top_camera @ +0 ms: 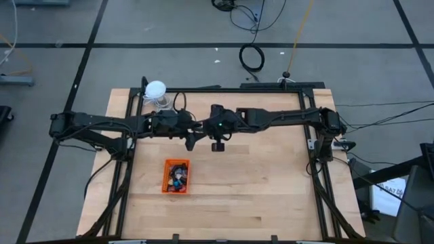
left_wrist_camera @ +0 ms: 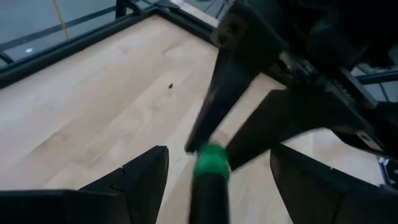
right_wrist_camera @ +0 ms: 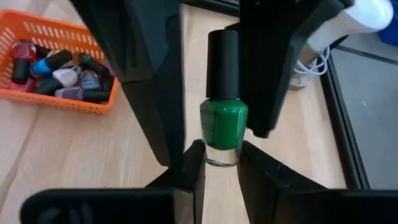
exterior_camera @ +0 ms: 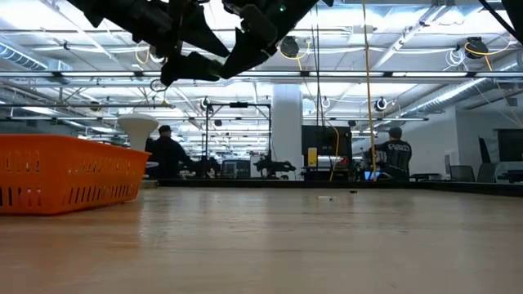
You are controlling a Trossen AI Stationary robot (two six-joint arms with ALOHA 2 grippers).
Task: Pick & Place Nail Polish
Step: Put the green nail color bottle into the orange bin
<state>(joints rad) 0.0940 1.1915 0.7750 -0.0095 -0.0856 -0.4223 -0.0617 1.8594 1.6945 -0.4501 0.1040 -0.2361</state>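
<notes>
Both arms meet high above the middle of the table (top_camera: pixel 271 196). The right gripper (right_wrist_camera: pixel 219 163) pinches a green nail polish bottle (right_wrist_camera: pixel 223 124) by its glass base, black cap pointing at the left gripper (left_wrist_camera: pixel 214 180), whose fingers stand wide either side of it, not touching. The other bottles (top_camera: pixel 177 175) lie in the orange tray (top_camera: pixel 166 184), nearer the front.

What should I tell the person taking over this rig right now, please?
Right gripper: shut on the green nail polish bottle, held sideways above mid-table.
Left gripper: open, its fingers either side of that bottle's black cap, not closed on it.
Orange tray: holds the other bottles.
Done: the green bottle is lifted.
Left: likely a handover between the arms, then placing the bottle.
</notes>
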